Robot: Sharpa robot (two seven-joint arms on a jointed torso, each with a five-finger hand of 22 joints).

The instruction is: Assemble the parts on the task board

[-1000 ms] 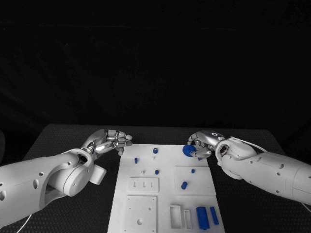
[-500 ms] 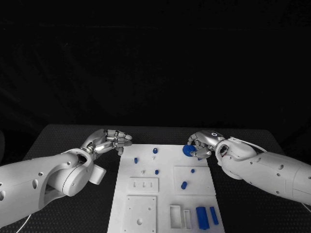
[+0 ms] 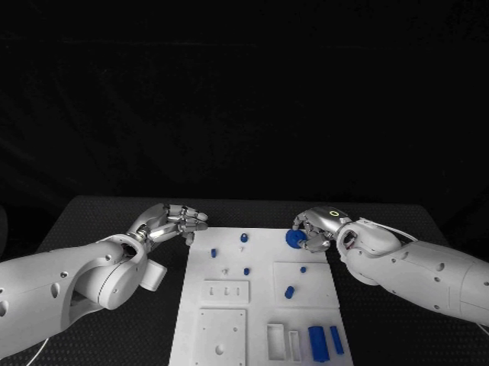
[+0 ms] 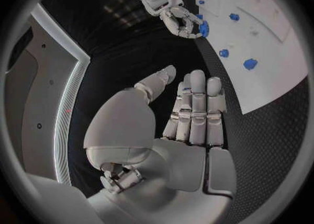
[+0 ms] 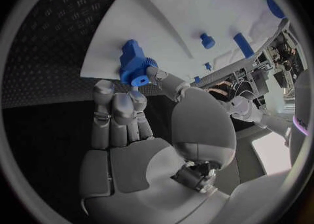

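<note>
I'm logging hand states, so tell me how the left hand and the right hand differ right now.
The right hand pinches a blue gear-like part at the task board's far right corner; the left hand holds nothing, fingers together, off the board's left edge. Both are silver on white arms.

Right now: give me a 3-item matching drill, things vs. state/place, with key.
Things:
1. left hand
2. right hand
3. task board

States/places:
A. white plate at the table's middle, small blue parts on it
B. off the board's left far corner, fingers curled in, holding nothing
C. pinching a blue gear-like part at the board's far right corner

Pairs: 1-B, 2-C, 3-A
</note>
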